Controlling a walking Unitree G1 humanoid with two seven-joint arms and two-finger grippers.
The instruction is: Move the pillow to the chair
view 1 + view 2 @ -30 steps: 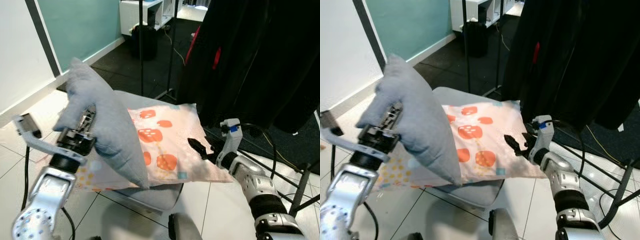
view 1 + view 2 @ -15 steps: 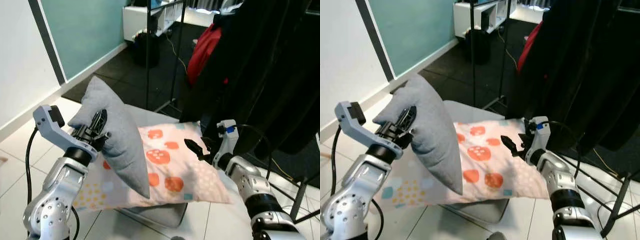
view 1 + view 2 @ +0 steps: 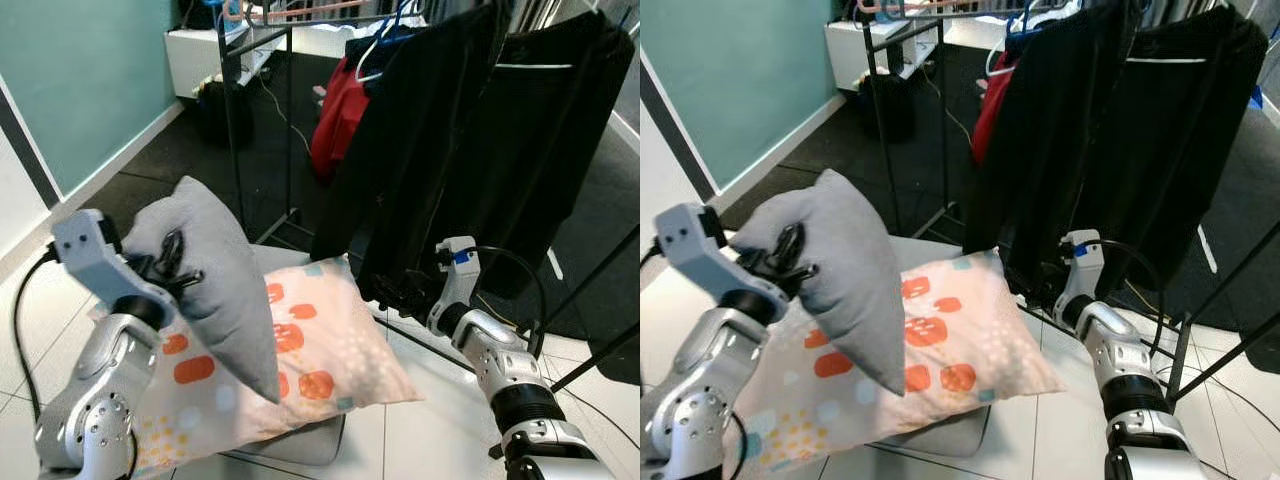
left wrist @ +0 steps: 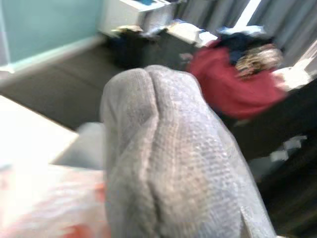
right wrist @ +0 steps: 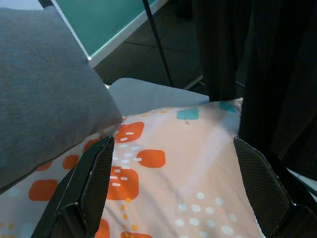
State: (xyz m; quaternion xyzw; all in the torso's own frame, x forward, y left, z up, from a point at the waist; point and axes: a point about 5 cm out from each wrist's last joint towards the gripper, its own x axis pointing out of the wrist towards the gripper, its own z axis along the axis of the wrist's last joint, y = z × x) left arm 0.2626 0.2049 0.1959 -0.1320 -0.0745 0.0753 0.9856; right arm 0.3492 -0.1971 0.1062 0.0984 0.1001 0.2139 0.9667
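Home; clothes rack, tile floor

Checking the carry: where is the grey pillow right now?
In the head views the grey pillow is on the robot's left, pinched by the left hand, over the patterned pillow on the chair.

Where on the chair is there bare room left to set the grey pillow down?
Little. The patterned pillow covers most of the chair; bare seat shows as a strip behind it, by the rack pole, and along the front edge. The grey pillow, gripped by the left gripper, hangs over the patterned one. The right side is crowded by black garments and the right gripper, jaws open.
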